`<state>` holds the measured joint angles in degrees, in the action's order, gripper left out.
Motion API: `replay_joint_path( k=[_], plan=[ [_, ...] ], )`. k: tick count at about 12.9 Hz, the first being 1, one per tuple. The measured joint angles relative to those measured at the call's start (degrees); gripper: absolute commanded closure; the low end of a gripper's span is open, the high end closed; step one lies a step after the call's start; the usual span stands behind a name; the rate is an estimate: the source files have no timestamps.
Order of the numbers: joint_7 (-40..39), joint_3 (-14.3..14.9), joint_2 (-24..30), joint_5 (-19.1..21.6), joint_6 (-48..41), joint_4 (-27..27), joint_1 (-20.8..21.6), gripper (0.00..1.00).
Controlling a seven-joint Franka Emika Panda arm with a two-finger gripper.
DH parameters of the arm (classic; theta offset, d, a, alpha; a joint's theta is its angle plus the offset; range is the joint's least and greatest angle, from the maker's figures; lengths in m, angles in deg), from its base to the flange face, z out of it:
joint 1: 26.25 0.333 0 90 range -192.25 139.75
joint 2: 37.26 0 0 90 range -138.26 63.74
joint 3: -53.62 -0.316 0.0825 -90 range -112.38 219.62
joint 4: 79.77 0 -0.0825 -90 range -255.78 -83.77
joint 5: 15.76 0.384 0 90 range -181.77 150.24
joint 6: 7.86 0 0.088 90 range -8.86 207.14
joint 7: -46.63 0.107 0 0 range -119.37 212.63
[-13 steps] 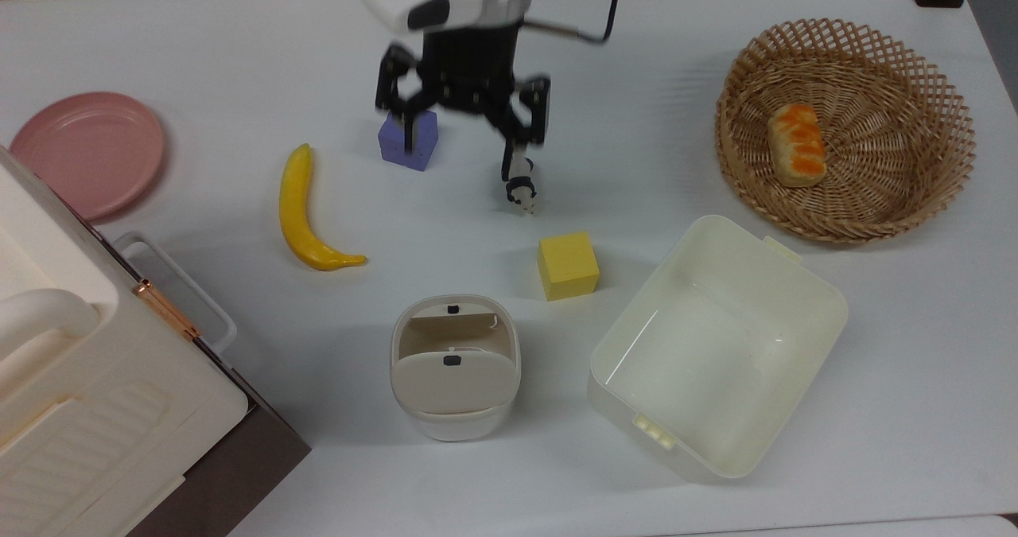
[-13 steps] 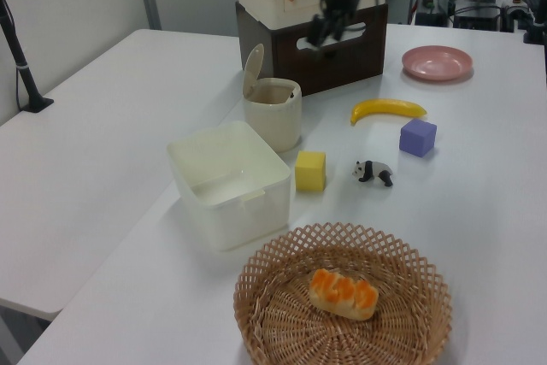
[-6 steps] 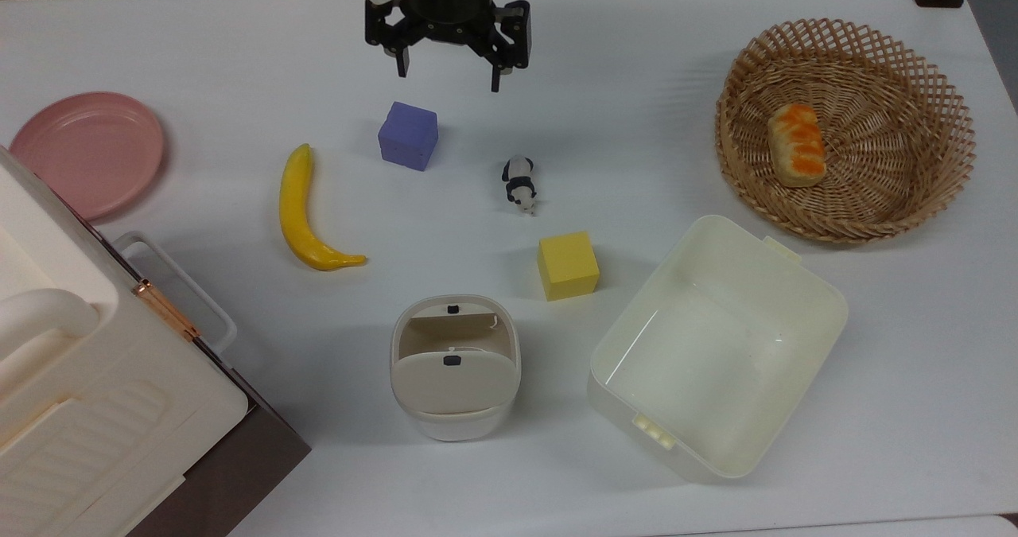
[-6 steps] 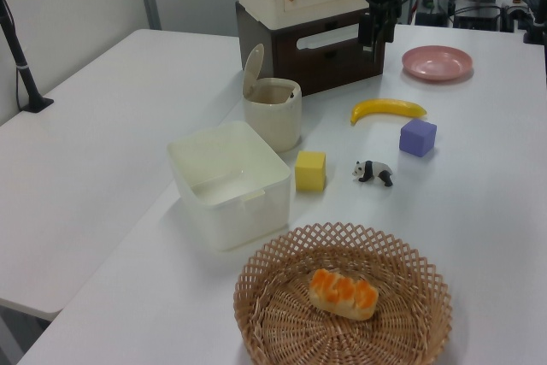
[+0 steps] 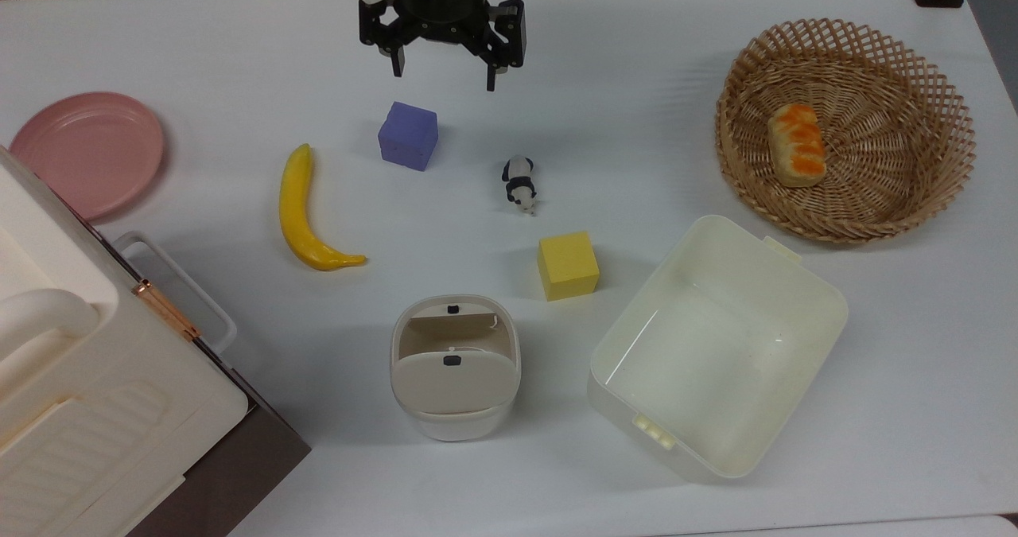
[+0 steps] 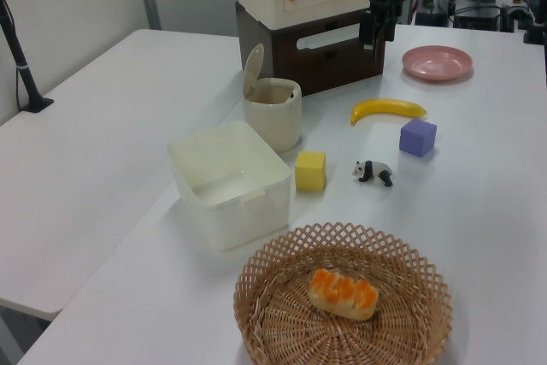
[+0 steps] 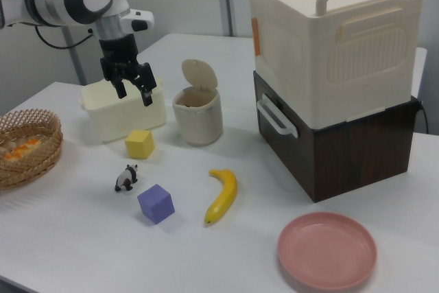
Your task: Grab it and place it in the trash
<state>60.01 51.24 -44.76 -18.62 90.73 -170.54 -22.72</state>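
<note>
Above the desk (image 5: 199, 60) near the top view's upper edge, the claw (image 5: 442, 74) hangs with its two black fingers spread wide and nothing between them. It is clear of the surface, beyond the purple cube (image 5: 408, 136) and the panda figurine (image 5: 518, 184), touching neither. The right view shows the same open claw (image 7: 133, 92) in front of the large cream tub (image 7: 154, 111), pointing downward.

The trash (image 5: 455, 366) stands upright toward the lower middle of the top view, well apart from the claw. Its beige swing lid (image 6: 253, 64) is tipped up, leaving the mouth open in the left view. A yellow cube (image 5: 567, 266) sits near it, between the bin and the panda, and the tub lies just to the top view's right of that cube. What lies inside the bin cannot be made out.

A banana (image 5: 306, 212) lies on the desk to the top view's left of the purple cube. A pink plate (image 5: 86, 151) rests farther left. A wicker basket (image 5: 938, 83) at the top view's upper right holds an orange-topped bread roll (image 5: 796, 145). A cream handled box (image 7: 329, 46) sits stacked on a dark brown crate (image 7: 343, 149) on the right view's right.
</note>
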Motion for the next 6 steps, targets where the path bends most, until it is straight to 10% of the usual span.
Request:
replay_joint_path(
  k=[6],
  plan=[
    [-0.86, 0.03, -0.24, 0.01, 0.00, -0.20, -0.01, 0.00]
  ],
)
